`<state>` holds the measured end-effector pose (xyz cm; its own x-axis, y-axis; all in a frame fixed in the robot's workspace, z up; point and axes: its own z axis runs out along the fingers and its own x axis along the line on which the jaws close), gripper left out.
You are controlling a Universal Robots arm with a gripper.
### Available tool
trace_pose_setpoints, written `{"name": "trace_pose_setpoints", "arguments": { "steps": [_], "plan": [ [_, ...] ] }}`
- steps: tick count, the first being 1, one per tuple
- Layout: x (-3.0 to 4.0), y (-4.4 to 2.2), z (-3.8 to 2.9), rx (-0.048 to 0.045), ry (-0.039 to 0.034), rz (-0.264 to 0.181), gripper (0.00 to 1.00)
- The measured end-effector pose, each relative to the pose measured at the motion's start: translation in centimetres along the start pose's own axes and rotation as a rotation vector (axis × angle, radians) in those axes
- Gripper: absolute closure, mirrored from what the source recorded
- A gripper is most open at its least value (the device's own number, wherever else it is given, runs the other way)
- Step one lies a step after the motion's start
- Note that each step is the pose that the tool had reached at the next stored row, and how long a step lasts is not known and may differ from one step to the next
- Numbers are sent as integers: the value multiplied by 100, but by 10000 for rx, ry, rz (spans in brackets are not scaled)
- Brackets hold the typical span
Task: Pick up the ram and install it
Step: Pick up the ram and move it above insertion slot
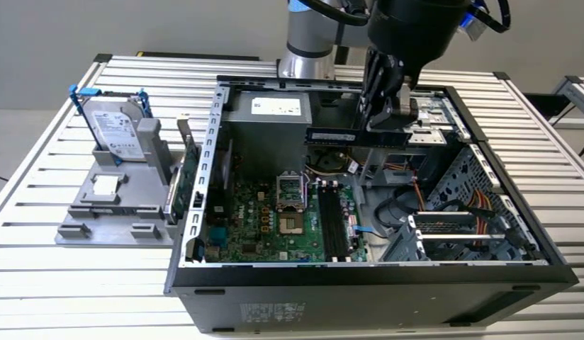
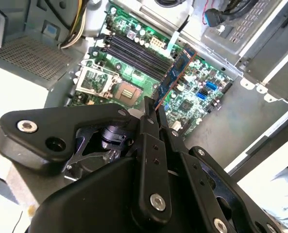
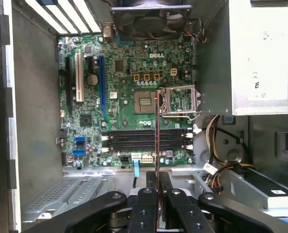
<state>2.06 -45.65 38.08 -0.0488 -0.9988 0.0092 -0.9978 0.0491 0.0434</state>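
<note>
The black two-fingered gripper [image 1: 387, 132] is clamped on the ram [image 1: 341, 137], a long, thin dark-blue circuit-board stick, pinching it near the middle of its length. The stick hangs level above the open black metal computer case [image 1: 368, 297], clear of the green motherboard [image 1: 264, 219]. It stands on edge, its long axis running across the exterior view from left to right. In the first wrist view the ram [image 3: 157, 131] shows edge-on beyond the gripper [image 3: 157, 178] and crosses the black memory slots [image 3: 134, 139] at a right angle. A silver hard drive with blue bracket [image 1: 117, 127] stands outside the case on a grey holder [image 1: 113, 209].
</note>
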Motion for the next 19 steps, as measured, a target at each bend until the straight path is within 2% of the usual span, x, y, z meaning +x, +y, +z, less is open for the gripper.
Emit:
{"name": "trace_pose_setpoints", "arguments": {
  "steps": [6,19],
  "plan": [
    [-41,-15,0,0,-1,19,100],
    [-71,-41,0,0,-2,40,100]
  ]
}}
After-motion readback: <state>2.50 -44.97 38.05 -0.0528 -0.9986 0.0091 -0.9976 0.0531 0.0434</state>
